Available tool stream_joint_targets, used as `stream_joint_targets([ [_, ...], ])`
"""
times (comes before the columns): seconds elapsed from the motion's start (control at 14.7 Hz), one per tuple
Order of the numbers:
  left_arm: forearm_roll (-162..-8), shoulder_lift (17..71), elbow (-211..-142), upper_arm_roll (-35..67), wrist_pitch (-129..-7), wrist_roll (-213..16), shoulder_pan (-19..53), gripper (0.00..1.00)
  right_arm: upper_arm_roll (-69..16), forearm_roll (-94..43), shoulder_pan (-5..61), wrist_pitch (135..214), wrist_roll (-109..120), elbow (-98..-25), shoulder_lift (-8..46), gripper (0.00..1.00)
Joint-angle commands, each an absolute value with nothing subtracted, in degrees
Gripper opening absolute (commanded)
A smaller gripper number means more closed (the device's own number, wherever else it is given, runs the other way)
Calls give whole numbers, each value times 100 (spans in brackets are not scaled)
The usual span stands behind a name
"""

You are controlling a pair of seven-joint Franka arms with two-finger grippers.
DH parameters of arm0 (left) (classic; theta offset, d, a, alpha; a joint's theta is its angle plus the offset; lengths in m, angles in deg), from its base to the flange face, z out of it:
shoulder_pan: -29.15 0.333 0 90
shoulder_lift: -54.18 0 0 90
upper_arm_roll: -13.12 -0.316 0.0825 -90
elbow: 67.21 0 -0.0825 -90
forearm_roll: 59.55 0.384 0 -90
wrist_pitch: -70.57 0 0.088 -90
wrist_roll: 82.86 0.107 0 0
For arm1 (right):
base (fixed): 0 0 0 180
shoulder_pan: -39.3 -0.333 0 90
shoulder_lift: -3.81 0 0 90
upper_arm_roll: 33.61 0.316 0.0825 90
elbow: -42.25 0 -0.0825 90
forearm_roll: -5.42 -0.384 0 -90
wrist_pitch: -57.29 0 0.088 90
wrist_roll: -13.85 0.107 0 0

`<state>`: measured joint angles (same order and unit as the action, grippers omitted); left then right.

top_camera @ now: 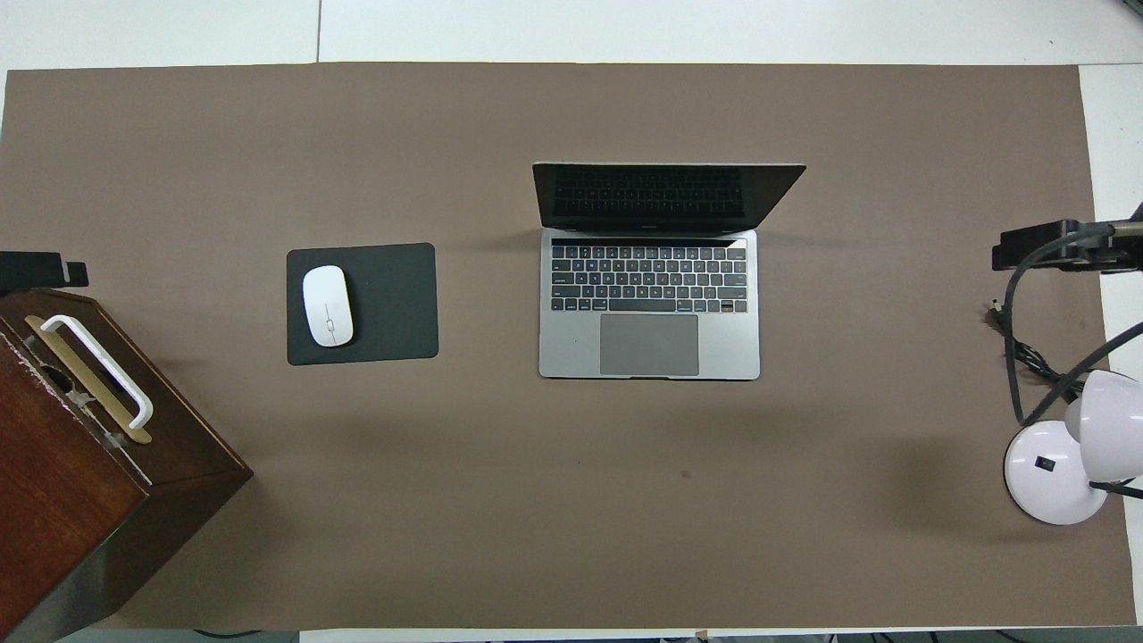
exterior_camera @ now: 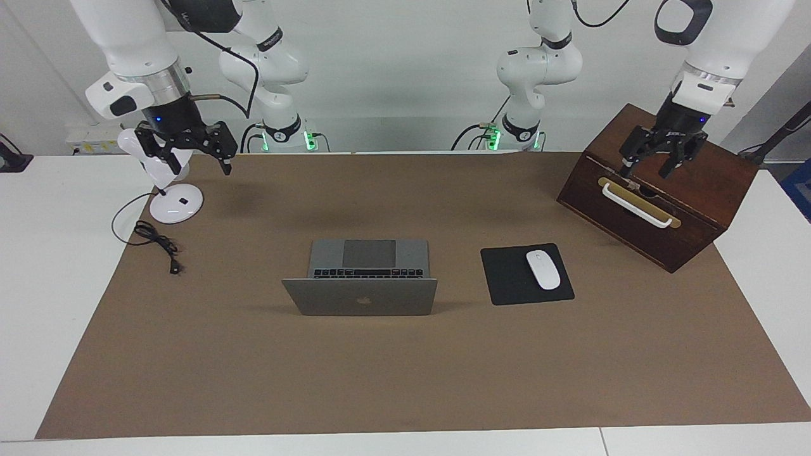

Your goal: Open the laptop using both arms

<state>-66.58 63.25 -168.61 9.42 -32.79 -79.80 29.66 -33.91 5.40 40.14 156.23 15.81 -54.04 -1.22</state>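
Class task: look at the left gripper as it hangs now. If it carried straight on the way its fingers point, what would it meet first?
The left gripper, open, points downward beside the wooden box. It would probably meet the brown mat first, beside the mouse pad, though depth is uncertain.

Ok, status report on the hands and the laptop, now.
Left hand open, up beside the wooden box. Right hand open, up by the desk lamp. Laptop open, untouched. Nothing in the way.

White table (exterior_camera: 38,304) under brown mat (exterior_camera: 405,373); plain pale wall (exterior_camera: 405,69); even light.
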Motion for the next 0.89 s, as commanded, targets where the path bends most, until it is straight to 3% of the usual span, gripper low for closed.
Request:
stream_joint_targets([
  [0.0,-6526,5744,-15995,1022,-2753,-8057,2968,100,-3895,560,3501,15898,1341,-5409,-173,100],
  [0.2,-6526,5375,-15677,1066,-2383,-8057,2959,100,-3932,533,3464,15828,1341,-5347,-138,100],
  [0.61,-6526,5435,-16125,1074,-2250,-8066,2880,100,-3914,533,3789,15416,1280,-5094,47,100],
  [0.82,-6421,5357,-15854,1074,-2207,-8057,2880,100,-3819,481,3903,15021,1297,-4759,29,100],
])
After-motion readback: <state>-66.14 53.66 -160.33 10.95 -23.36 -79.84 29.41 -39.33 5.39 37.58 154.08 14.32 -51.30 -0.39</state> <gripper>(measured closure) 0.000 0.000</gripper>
